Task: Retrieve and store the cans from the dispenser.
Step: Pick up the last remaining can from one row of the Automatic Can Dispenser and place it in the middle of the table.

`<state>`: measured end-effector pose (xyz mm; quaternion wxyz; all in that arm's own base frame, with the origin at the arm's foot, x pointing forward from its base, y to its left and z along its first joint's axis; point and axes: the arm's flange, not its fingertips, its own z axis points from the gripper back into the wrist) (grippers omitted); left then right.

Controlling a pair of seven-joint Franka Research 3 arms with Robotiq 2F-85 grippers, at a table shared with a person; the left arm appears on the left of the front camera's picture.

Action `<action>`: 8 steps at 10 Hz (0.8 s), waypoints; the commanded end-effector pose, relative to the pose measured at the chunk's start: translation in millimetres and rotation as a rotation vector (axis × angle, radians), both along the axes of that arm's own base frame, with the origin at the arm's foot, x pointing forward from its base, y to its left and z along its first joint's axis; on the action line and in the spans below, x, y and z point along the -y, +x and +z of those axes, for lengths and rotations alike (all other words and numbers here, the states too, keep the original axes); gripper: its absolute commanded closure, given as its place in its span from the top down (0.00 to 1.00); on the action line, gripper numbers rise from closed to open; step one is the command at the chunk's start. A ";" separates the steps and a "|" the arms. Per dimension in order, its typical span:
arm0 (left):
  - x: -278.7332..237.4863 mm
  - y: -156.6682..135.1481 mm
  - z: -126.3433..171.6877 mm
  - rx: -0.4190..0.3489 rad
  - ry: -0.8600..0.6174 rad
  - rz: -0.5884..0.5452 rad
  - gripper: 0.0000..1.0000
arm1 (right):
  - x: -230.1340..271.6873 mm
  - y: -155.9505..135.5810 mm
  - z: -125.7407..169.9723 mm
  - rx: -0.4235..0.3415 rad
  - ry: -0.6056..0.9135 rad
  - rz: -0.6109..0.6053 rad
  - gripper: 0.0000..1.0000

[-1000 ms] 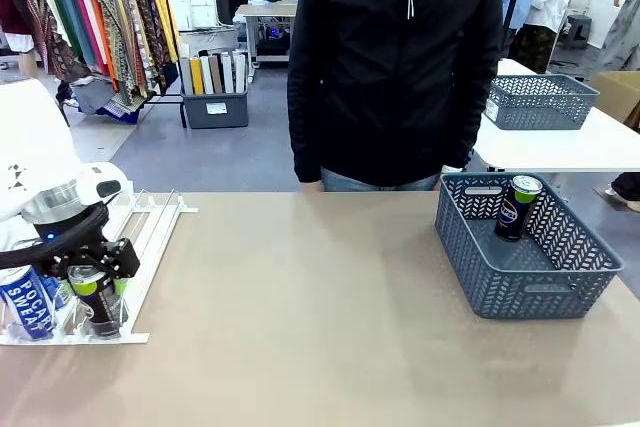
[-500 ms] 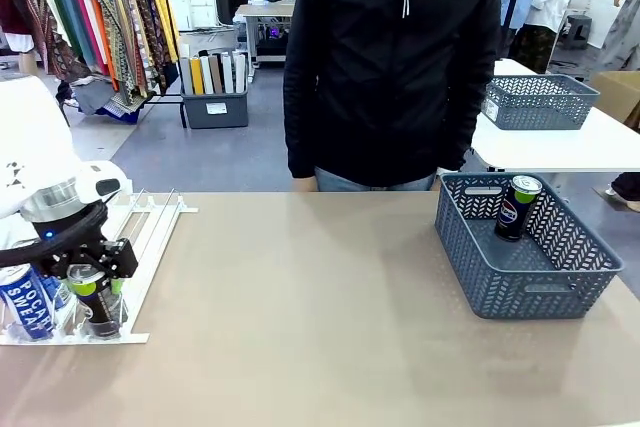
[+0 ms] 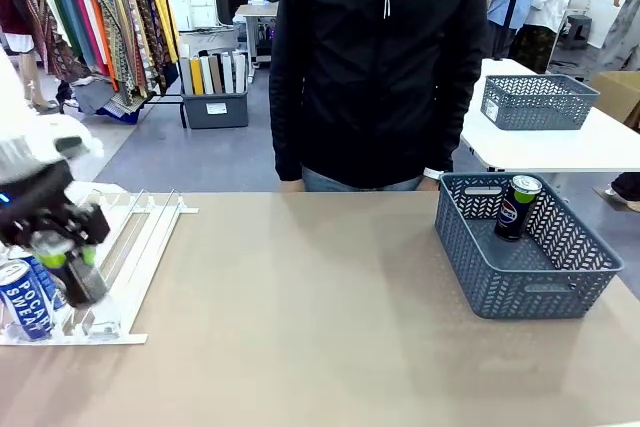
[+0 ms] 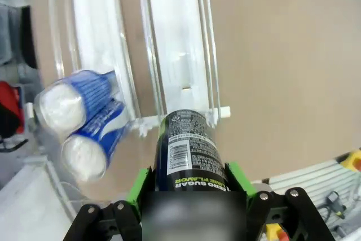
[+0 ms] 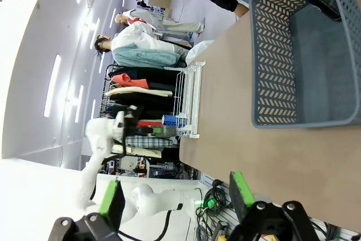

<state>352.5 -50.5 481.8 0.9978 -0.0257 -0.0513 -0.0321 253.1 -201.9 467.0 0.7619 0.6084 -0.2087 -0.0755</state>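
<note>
Left gripper [image 4: 188, 180] clamped on dark cylindrical can [image 4: 189, 145] printed "ZERO SUGAR", blue "POCARI SWEAT" cans [image 3: 22, 299] in clear-railed dispenser [image 3: 140, 234], right gripper [image 5: 175, 193] jaws apart.

The left arm [image 3: 32, 152] comes in from the left edge, its white wrist blurred. Below it the black left gripper [image 3: 66, 263] hangs tilted – fingertips lower and nearer the middle than the wrist. Its green pads [image 4: 137, 183] press both sides of a dark can [image 4: 188, 149], the one thing it holds, with the jaws closed firmly on it. The right gripper [image 5: 176, 196] has its wrist rolled well over to one side – jaws spread wide, nothing between the fingers
</note>
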 end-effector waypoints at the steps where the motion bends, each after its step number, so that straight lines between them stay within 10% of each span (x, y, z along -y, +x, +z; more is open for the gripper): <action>1: -15.1 -14.1 71.4 0.052 -0.013 -0.042 0.00 | 1.1 -0.5 2.6 0.016 0.013 0.001 1.00; 8: -18.6 -31.8 122.5 0.096 -0.014 -0.009 0.00 | 1.1 -0.5 2.6 0.016 0.013 0.001 1.00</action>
